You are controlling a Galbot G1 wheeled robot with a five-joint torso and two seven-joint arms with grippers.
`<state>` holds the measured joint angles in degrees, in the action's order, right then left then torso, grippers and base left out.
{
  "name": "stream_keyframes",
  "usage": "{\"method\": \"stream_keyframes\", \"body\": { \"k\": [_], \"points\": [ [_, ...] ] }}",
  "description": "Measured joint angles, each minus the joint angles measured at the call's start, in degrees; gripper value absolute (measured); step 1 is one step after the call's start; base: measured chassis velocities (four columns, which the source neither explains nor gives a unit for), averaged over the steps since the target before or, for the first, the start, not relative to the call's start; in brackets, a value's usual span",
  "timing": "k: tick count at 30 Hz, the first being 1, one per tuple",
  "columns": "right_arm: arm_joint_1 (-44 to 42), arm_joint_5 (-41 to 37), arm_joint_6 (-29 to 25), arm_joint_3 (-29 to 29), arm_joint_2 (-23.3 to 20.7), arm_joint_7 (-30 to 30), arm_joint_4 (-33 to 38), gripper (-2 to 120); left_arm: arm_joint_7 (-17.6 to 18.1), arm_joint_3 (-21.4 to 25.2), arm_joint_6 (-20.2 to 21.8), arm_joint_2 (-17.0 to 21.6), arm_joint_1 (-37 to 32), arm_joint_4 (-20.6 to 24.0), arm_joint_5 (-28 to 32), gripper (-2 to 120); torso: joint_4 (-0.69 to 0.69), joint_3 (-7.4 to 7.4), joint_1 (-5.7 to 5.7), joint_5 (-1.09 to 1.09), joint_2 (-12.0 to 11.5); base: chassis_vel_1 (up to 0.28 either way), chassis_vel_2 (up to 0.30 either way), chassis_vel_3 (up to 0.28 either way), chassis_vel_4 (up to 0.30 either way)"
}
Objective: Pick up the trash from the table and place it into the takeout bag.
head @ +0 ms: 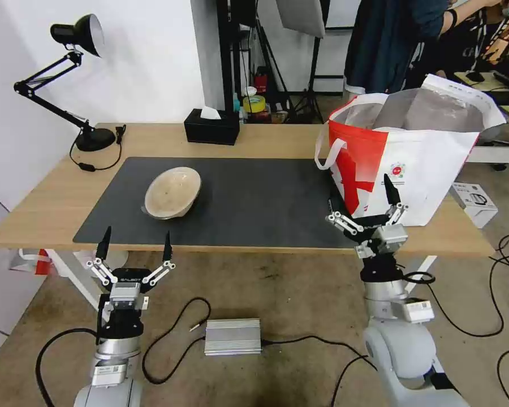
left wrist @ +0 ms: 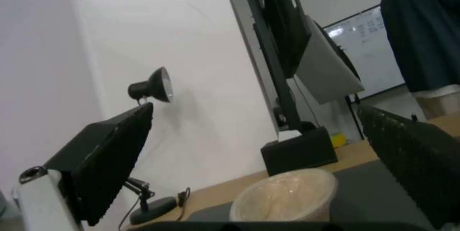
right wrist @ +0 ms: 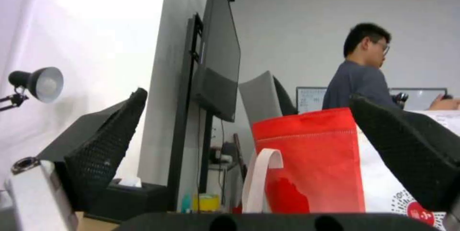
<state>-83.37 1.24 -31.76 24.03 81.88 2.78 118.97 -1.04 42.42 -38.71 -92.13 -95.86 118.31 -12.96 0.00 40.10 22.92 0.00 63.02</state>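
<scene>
The beige bowl (head: 172, 192) was seen empty on the tabletop (head: 51, 198) mat, the takeout bag (head: 413, 152) stood open, and both the left gripper (head: 134, 246) and right gripper (head: 361, 206) were held with fingers apart.

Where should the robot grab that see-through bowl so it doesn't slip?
Probably on the rim. The shallow beige bowl sits tilted on the dark mat, its open mouth leaning toward the table's near edge, so the thin lip is easy to pinch. The open left gripper hangs just in front of it and could come in from that near side.
</scene>
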Motion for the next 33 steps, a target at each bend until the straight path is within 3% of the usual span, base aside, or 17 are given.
{"method": "stream_keyframes", "body": {
  "k": [33],
  "points": [
    [-4.1, 6.8, -7.1, -1.2, 3.3, 3.9, -3.2, 100, -0.1, -0.1, 0.3, 0.0, 1.2, -1.0, -0.1, 100, 0.0, 0.0, 0.0, 0.0, 0.0, 0.0, 0.0, 0.0, 0.0]
  ]
}}
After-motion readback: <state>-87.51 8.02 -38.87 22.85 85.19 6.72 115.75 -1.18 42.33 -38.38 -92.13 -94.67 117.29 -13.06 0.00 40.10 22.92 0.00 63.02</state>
